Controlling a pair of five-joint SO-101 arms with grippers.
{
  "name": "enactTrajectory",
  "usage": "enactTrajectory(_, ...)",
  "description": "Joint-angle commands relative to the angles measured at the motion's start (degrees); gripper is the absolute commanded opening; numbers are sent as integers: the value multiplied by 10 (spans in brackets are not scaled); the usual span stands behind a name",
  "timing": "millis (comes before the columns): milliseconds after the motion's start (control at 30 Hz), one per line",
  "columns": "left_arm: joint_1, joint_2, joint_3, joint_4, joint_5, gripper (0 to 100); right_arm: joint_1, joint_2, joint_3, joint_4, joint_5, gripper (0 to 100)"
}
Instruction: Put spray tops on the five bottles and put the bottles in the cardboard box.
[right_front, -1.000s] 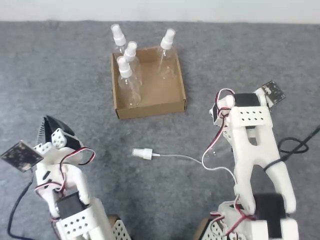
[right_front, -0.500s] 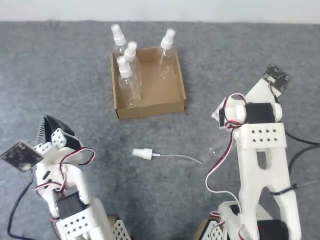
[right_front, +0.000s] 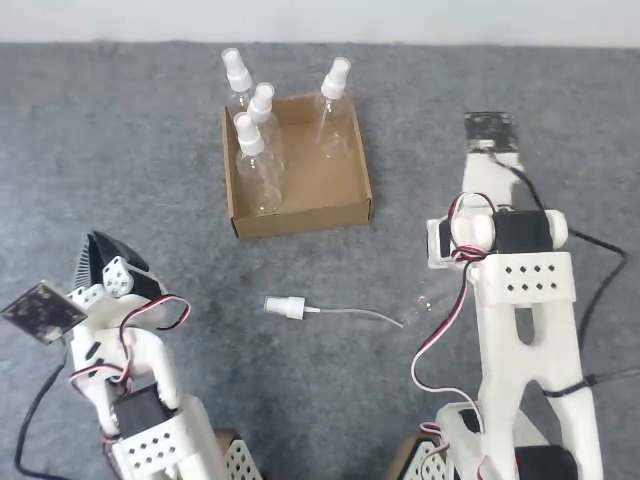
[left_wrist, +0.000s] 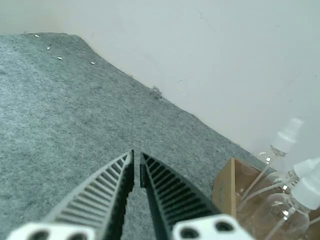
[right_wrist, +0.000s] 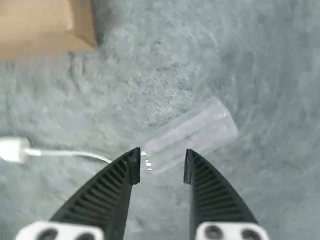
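My right gripper (right_wrist: 162, 152) has its fingers (right_wrist: 117, 192) well apart, with nothing gripped. The tips hover over the bare bottle (right_wrist: 192, 131), which lies on its side on the carpet (right_wrist: 250, 60). Its nearer end sits in the gap between the tips, and I cannot tell whether either tip touches it. The loose spray top (right_wrist: 11, 148) lies off to one side, and its thin tube (right_wrist: 70, 153) curves up to the tip of one finger. Beyond them is a corner of the box (right_wrist: 45, 25).

From above, the bottle (right_front: 421, 303) peeks out beside my right arm (right_front: 520, 290). The tube's end lies just beside it, and the spray top (right_front: 285, 306) is well apart from it, toward my left arm (right_front: 130, 350). Farther back is the box (right_front: 300, 215), with four capped bottles (right_front: 262, 105) standing in it.

My left gripper (left_wrist: 137, 159) has its fingers together but for a thin slit, and they are empty. It hangs over bare carpet and points toward the wall (left_wrist: 200, 60), with the box and its bottles off to one side.
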Motion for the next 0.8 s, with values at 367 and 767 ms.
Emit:
enactTrajectory(367, -3, -2, -8, 13, 1, 16, -7, -25, -23, 18, 313, 103)
enactTrajectory(767, -2, -2, -8, 13, 1, 16, -68, -25, 88, 18, 537, 325)
